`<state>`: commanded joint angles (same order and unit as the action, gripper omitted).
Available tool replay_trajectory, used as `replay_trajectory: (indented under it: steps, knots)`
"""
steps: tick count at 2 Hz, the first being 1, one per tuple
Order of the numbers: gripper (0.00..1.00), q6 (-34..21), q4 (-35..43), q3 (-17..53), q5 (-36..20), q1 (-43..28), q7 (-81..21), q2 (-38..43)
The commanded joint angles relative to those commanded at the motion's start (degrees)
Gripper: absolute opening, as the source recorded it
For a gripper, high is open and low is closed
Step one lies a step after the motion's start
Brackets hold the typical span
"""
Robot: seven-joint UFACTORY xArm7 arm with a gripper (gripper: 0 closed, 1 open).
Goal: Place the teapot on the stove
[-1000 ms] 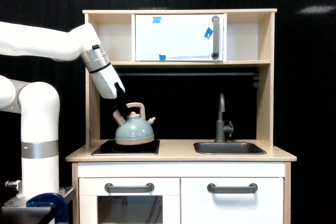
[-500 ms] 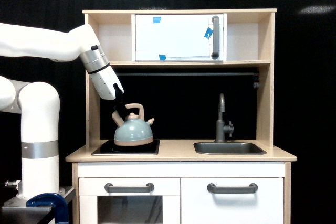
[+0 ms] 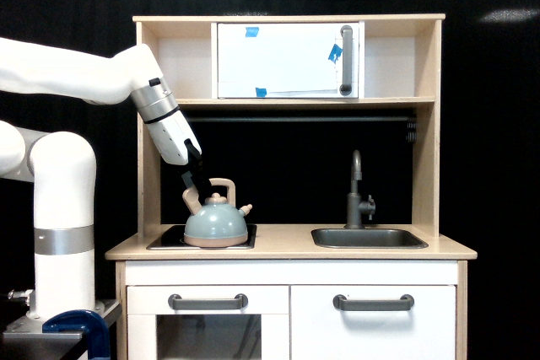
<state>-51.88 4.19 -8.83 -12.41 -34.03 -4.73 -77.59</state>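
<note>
The pale grey-blue teapot (image 3: pixel 216 224) with beige handle and knob sits low over the black stove (image 3: pixel 164 240) at the left of the wooden counter. Its base rim appears to rest on the panel, and its spout points to the exterior view's right. My gripper (image 3: pixel 195 184) reaches down from the upper left on the white arm. Its black fingers are opening at the left side of the teapot's arched handle.
A grey sink (image 3: pixel 368 238) with a dark faucet (image 3: pixel 358 193) lies to the exterior view's right of the stove. A shelf with a white cabinet door (image 3: pixel 287 61) hangs above. The wooden side panel (image 3: pixel 150 174) stands close beside my arm.
The teapot, lowered by my gripper, has come down from just above the stove onto the panel and shifted slightly to the right.
</note>
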Motion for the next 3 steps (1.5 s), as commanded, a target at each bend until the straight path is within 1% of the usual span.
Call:
replay_trajectory:
  steps: [1,2,3]
  knots:
    - [1.00,0.72,2.92,1.12,0.74,0.99,-0.92,3.68]
    - [1.00,-7.52,15.54,8.44,5.35,5.23,-6.14,8.56]
    - [1.00,-4.92,22.86,16.41,8.66,7.36,-13.39,19.16]
